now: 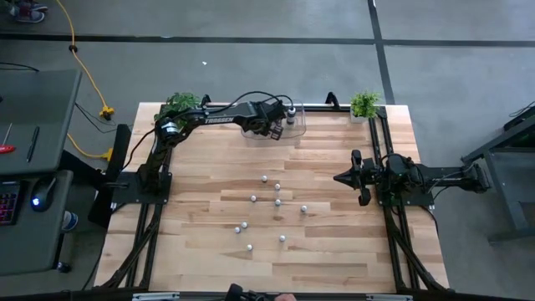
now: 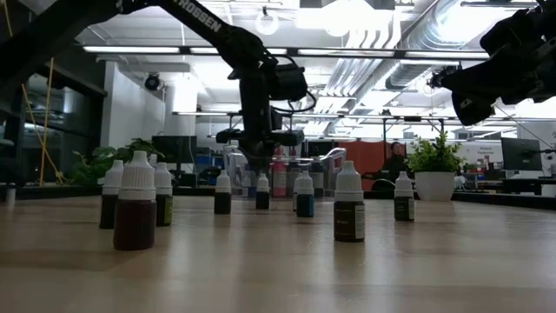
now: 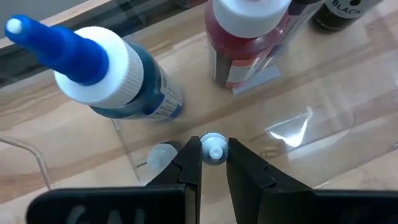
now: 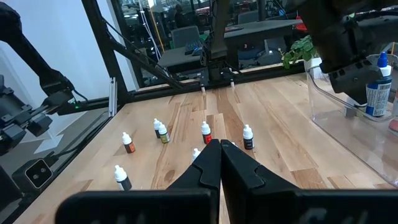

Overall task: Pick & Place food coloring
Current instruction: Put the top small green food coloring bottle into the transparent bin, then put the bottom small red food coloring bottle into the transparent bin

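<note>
The left gripper, its arm marked "TROSSEN", pinches a small bottle inside the clear bin, near a bottle labelled "BLACK". The right gripper hovers, jaws pressed together.

My wooden table carries nine small food coloring bottles scattered mid-board. At its far edge I see a clear plastic bin and two potted plants.

Open-plan lab: exposed ducts, strip lights, desks.
</note>
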Robot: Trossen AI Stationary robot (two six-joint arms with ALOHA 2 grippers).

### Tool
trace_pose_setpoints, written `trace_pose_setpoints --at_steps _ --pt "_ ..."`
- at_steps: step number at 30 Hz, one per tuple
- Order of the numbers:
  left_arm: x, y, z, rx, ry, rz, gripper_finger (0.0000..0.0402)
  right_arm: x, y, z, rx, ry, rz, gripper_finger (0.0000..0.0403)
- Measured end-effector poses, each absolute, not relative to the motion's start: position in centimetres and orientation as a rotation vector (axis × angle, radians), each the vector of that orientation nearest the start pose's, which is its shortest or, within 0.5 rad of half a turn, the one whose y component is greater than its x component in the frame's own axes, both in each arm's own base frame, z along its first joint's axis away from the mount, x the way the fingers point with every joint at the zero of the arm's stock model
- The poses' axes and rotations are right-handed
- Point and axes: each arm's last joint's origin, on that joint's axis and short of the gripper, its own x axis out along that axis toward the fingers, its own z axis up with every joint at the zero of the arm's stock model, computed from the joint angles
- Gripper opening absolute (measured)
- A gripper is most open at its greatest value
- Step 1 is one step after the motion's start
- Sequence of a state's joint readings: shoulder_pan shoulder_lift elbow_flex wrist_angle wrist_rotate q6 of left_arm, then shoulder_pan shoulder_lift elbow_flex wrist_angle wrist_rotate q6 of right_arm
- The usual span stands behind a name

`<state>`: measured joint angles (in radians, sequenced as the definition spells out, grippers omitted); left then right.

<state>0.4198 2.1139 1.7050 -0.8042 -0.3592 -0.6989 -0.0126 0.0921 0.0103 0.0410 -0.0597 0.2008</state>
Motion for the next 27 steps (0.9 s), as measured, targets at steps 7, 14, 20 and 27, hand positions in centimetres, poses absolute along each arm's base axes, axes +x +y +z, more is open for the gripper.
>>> trace_pose_setpoints --at_steps 7,14,20,27 --pt "39.47 19.07 19.81 -0.619 0.951 1.091 0.0043 10.28 0.04 16.37 0.202 0.045 0.043 0.0" --pt "39.62 19.15 19.37 -0.61 0.964 1.081 0.0089 10.28 0.05 16.37 0.202 0.045 0.043 0.0" --pt "39.63 19.15 19.22 -0.61 0.97 1.081 0.0113 10.28 0.05 16.37 0.202 0.045 0.043 0.0" --pt "39.63 19.15 19.22 -0.611 0.97 1.081 0.0115 10.28 0.04 16.37 0.202 0.045 0.043 0.0"
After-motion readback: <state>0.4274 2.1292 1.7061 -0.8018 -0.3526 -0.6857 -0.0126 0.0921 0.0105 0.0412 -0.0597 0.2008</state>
